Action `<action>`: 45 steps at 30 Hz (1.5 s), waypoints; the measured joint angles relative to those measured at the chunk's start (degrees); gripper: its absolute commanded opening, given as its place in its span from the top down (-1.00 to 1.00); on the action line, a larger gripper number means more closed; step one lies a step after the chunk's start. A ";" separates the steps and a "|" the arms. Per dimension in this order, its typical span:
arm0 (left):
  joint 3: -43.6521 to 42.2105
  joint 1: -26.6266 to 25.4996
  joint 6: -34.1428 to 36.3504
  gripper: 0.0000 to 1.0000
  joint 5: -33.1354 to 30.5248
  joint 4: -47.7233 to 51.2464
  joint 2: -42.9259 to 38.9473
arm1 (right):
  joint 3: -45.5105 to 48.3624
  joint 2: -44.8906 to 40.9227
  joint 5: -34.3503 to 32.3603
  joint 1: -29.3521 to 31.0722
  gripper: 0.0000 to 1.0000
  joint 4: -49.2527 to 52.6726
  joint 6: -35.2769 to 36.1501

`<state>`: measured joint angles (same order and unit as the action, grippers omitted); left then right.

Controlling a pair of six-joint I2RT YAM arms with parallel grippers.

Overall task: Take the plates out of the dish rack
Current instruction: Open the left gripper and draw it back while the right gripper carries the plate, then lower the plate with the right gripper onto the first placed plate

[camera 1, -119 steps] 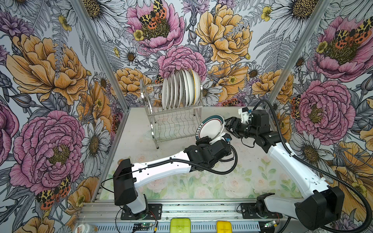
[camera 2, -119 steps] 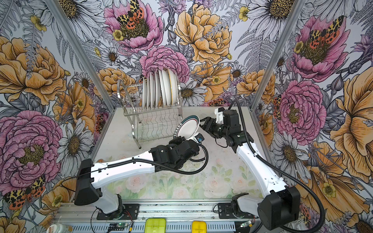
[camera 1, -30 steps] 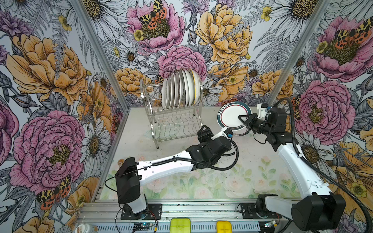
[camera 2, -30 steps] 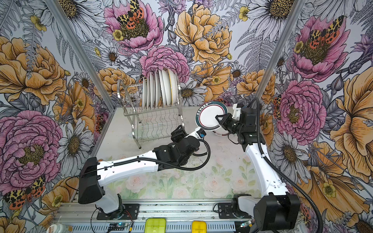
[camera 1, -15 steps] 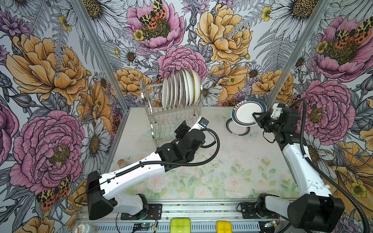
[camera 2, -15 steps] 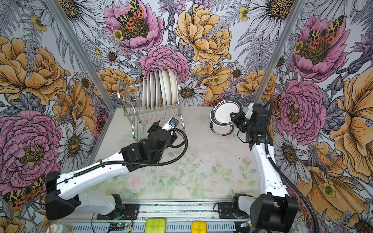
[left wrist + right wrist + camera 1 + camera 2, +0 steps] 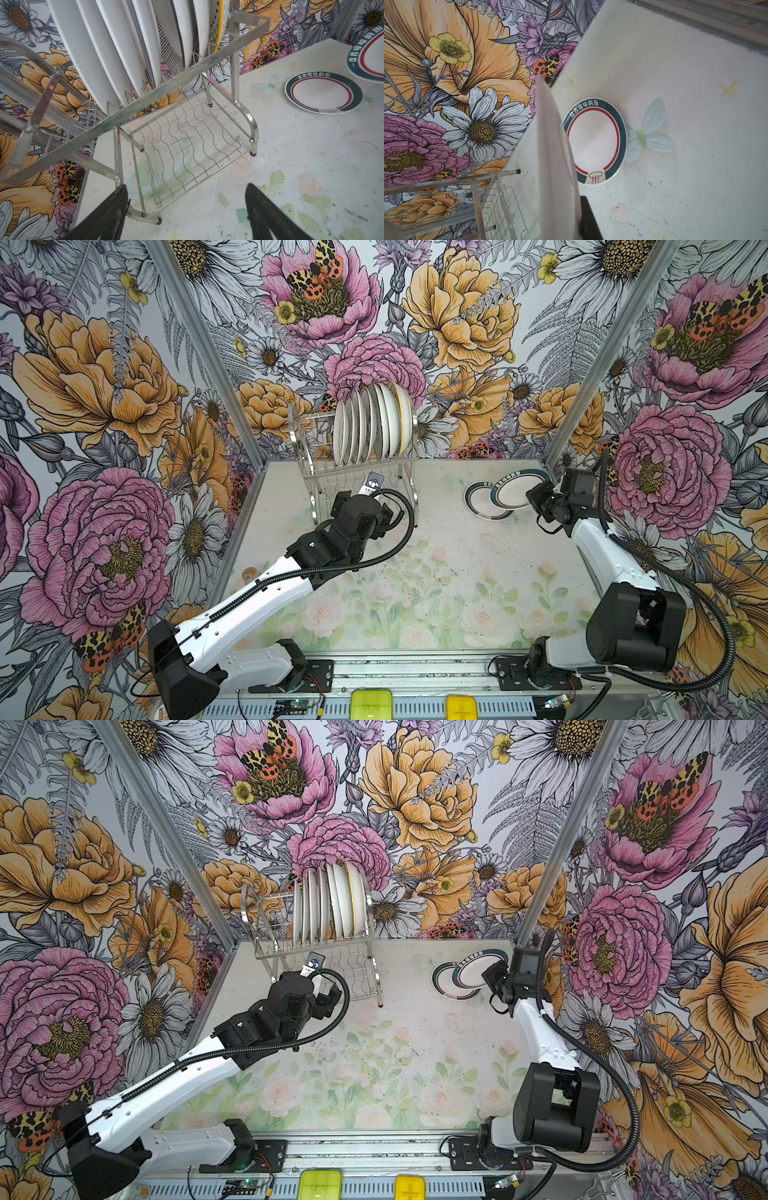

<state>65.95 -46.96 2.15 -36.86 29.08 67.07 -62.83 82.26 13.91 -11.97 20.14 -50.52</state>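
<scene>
The dish rack [image 7: 360, 467] stands at the back of the counter [image 7: 419, 572], close to the flowered wall [image 7: 104, 406], and its slotted upper tier carries a tight row of plates [image 7: 374, 423] on edge, mostly white (one with fine black stripes, and the end one with a yellow edge and dots, as the left wrist view shows). In both top views the row fills the right part of the tier. To the right of the rack, well apart from it, a flat plate [image 7: 478, 502] with a dark teal rim and a red ring lies face up on the counter. A raised plate [image 7: 517, 489] of the same pattern hangs tilted over its far side. Whether the two touch I cannot tell. The right hand [image 7: 534, 495] is clamped on the edge of the raised plate; the right wrist view sees that plate edge-on [image 7: 554, 155] with one black finger [image 7: 588, 218] against it. The left hand [image 7: 186, 204] is held high in front of the rack, fingers [image 7: 104, 216] spread wide and holding nothing, pointing at the wavy-wire lower shelf [image 7: 187, 143].
</scene>
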 measured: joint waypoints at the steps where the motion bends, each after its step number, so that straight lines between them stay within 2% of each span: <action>1: -0.02 0.44 -0.37 -0.78 0.55 0.09 0.00 | 0.00 0.61 -0.33 -0.02 1.00 -0.07 -0.09; 9: -0.13 4.35 -3.93 -0.82 5.49 0.74 -1.07 | -2.08 10.16 -0.63 -0.09 1.00 -1.81 -1.70; 18: -1.09 6.88 -8.90 -0.89 9.27 1.18 -1.68 | -8.98 19.56 -0.63 0.00 1.00 -3.02 -2.12; 39: -2.19 8.94 -10.84 -0.94 11.32 1.14 -1.81 | -14.88 28.85 -1.64 2.32 1.00 -3.69 -0.83; 45: -3.69 9.79 -10.84 -0.94 11.54 1.18 -3.19 | -15.89 30.05 -1.73 2.80 0.80 -4.76 -0.76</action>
<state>62.26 -37.17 -8.69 -25.32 30.26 63.88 -78.72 112.31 12.19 -9.17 15.38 -51.29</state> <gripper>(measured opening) 0.971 0.125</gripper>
